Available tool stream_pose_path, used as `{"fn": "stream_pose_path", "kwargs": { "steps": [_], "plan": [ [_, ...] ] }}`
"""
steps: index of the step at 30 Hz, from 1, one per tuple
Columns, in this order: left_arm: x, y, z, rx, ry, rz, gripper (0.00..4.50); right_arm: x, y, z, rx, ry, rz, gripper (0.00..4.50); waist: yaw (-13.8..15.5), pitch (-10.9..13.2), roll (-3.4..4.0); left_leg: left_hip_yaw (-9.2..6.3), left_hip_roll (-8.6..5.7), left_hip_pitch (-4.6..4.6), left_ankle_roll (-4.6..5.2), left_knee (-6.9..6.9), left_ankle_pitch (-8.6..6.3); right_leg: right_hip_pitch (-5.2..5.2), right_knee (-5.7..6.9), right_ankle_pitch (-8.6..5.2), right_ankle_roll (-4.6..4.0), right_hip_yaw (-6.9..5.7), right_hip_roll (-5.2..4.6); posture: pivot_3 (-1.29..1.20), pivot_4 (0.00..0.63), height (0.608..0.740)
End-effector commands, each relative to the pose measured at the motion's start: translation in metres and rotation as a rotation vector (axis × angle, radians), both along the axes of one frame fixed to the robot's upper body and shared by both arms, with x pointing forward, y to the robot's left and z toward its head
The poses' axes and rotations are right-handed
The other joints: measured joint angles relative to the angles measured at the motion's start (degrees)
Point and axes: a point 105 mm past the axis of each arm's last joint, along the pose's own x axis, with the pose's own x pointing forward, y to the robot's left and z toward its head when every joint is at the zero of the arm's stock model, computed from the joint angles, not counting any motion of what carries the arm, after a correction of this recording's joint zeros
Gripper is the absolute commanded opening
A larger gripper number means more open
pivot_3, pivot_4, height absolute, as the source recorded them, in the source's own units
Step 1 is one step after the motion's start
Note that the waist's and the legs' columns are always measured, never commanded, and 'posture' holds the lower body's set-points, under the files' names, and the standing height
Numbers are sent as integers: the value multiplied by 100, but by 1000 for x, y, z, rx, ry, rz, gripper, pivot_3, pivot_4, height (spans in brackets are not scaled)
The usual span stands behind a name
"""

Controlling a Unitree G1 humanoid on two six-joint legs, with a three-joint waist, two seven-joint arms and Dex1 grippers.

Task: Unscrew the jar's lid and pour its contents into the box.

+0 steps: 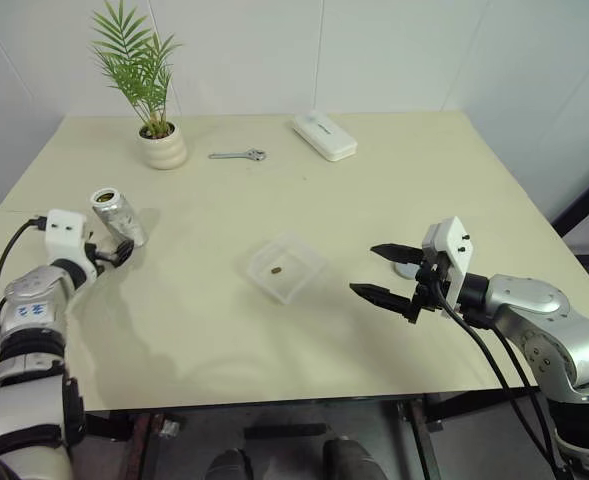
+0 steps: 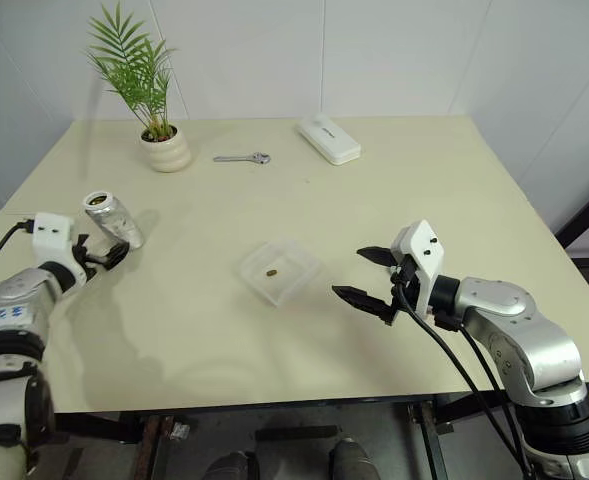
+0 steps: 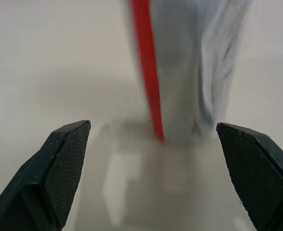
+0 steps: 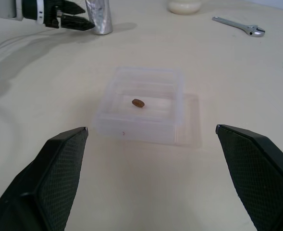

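The silvery jar (image 1: 119, 215) with its red stripe (image 3: 148, 72) stands on the table at the left, its mouth uncovered. My left gripper (image 1: 117, 256) is open just in front of its base, the fingers (image 3: 64, 168) apart from the jar's sides. The clear box (image 4: 131, 127) sits mid-table with one small brown piece of the contents (image 4: 138, 102) inside. To the right of the box, my right gripper (image 1: 366, 270) hovers open and empty. A small round grey lid (image 1: 406, 270) lies on the table, partly hidden behind that gripper.
A white plant pot (image 1: 162, 148) with a green palm stands at the back left. A wrench (image 1: 239, 155) and a white oblong case (image 1: 324, 136) lie at the back. The table's front edge (image 1: 274, 400) runs just before both arms.
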Motion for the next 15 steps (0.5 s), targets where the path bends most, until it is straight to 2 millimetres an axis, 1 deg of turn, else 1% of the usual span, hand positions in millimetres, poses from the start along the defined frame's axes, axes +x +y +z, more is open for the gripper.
{"fn": "stream_pose_path", "kwargs": {
  "steps": [1,2,4,7,8,10,11,12,13,15],
  "plan": [
    [-22,-2,28,105,-52,-131,4468,-7,-13,9,-17,-22,-4,4500,12,-1,-3,0,0,0,0,-1,0,0,0,0,0,0,0,0,150,740],
    [-31,-5,28,155,-32,-177,4468,-8,-16,9,-25,-18,-5,4500,-1,-1,-3,0,1,0,0,-1,0,0,-1,0,-1,-1,0,0,150,740],
    [-41,-10,28,214,-11,-229,4468,-7,-23,10,-34,-12,-5,4500,10,-1,-3,3,2,2,1,-4,-1,-1,-1,-2,-5,0,-2,0,150,740],
    [-49,-21,31,276,-23,-300,4468,-6,-28,7,-63,-10,-4,4500,35,-3,-6,2,3,10,2,-3,-1,5,0,1,-11,-2,-1,0,150,740],
    [-50,-32,34,325,-43,-352,4468,-5,-31,7,-72,-16,-3,4500,37,-3,-6,1,3,11,2,-2,-1,6,0,4,-15,-4,-1,0,150,740],
    [-60,-61,43,367,-96,-538,4468,-11,-26,15,-85,-109,37,4500,29,-3,-7,1,2,9,3,-1,-1,8,-7,14,-17,-3,-2,0,150,740],
    [-63,-73,46,373,-113,-599,4468,-13,-26,19,-89,-151,57,4500,27,-2,-8,3,2,9,3,-1,-1,8,-10,16,-18,-2,-2,0,150,740],
    [-66,-82,47,361,-104,-649,4468,-16,-28,18,-104,-154,76,4500,29,-2,-8,3,2,8,3,-1,-1,9,-11,16,-17,-2,-2,0,150,740],
    [-71,-90,48,394,-97,-712,4468,-18,-28,15,-135,-141,94,4500,27,-2,-8,3,2,8,3,-1,-1,8,-10,17,-17,-2,-2,0,150,740],
    [-83,-105,51,372,-94,-849,4468,-23,-30,10,-176,-97,143,4500,21,-2,-8,3,2,9,3,-3,-1,8,-11,17,-16,-2,-2,0,150,740]
  ]
}}
